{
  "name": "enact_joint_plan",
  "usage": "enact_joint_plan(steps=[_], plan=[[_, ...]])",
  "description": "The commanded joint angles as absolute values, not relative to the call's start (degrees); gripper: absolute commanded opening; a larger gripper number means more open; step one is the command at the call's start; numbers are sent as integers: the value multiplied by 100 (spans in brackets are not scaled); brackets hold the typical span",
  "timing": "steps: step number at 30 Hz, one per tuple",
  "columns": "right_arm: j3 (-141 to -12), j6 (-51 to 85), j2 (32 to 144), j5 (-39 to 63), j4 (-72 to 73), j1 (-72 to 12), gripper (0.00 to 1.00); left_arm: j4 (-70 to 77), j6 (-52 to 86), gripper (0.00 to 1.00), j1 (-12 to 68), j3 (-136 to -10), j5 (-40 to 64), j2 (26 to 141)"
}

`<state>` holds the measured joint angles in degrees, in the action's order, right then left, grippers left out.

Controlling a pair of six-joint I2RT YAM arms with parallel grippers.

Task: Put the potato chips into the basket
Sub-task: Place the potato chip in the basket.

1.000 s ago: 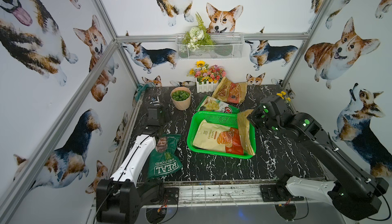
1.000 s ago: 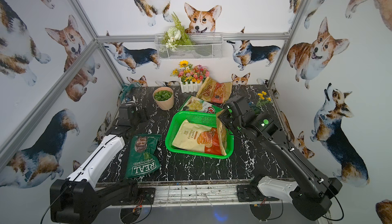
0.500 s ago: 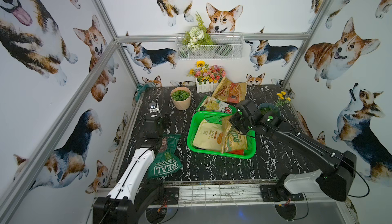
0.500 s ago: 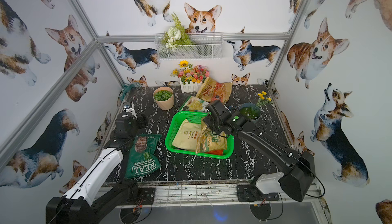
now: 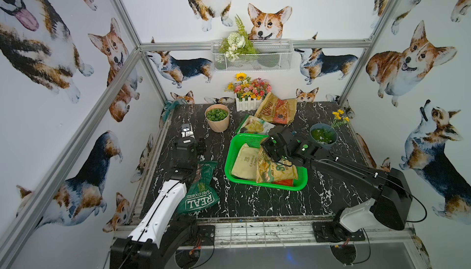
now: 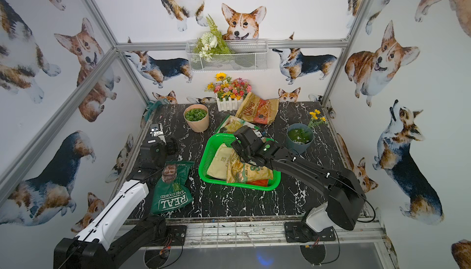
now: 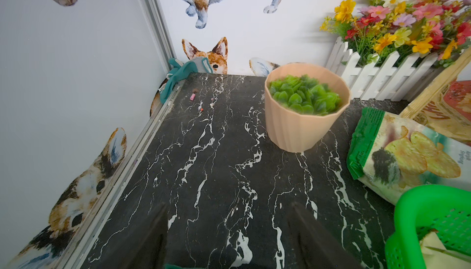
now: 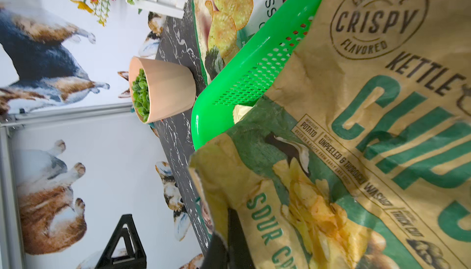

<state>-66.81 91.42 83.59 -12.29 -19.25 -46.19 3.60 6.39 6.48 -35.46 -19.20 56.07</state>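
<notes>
Both top views: bright green perforated plastic basket (image 5: 229,158) at centre of black marble worktop (image 5: 254,204). Inside: cream-and-orange crinkly chip bag (image 5: 244,164) flat; tan "CHIPS" sour-cream bag (image 5: 276,172) atop, toward 3 o'clock, right hand (image 5: 271,155) clamped on its 12 o'clock edge. Dark green "REAL" bag (image 6: 172,191) on worktop at 8 o'clock of basket; green-white bag (image 6: 233,126) at 12 o'clock; tan-and-red "CHIPS" bag (image 6: 257,109) beyond.

Left wrist: left hand (image 7: 229,229) spread wide, empty, over bare worktop.

Right wrist: dark finger (image 8: 233,229) pinching tan bag's edge, basket rim just behind.
</notes>
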Motion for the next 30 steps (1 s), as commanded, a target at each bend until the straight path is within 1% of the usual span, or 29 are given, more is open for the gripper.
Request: enact_joint_plan(steps=[1,5,12,16,17,18,19,21,23,25,27,30], plan=[[-6606,10167,8442,-2073,-1337,-4658,0,592,563,78,655,-3518,-2177,5556],[-6598,10908,8651,-2621,-1494,-4641,0,624,554,78,650,-3481,-2264,5478],[-6672,12080,9192,-2970,-1520,-4532,0,659,554,78,651,-3440,-2345,5403],[-6926,12214,9483,-3313,-1571,-4422,0,670,545,78,662,-3414,-2356,5390],[-7005,12067,9532,-3287,-1535,-4382,6,677,538,78,659,-3416,-2374,5383],[-7107,11847,9558,-3209,-1510,-4322,19,700,524,78,662,-3402,-2397,5381],[-7173,11511,9549,-3166,-1459,-4274,30,703,508,78,664,-3402,-2423,5373],[-7264,10846,9457,-3172,-1422,-4233,40,734,451,78,665,-3402,-2489,5367],[-7259,10026,9340,-3068,-1314,-4149,44,773,422,78,664,-3401,-2587,5369],[-7179,8928,9158,-2748,-1134,-4037,45,773,405,78,660,-3395,-2602,5385],[-6961,8071,8938,-2390,-980,-3946,44,736,404,78,664,-3393,-2593,5396],[-6555,6544,8703,-1854,-725,-3791,41,712,402,78,659,-3379,-2560,5382]])
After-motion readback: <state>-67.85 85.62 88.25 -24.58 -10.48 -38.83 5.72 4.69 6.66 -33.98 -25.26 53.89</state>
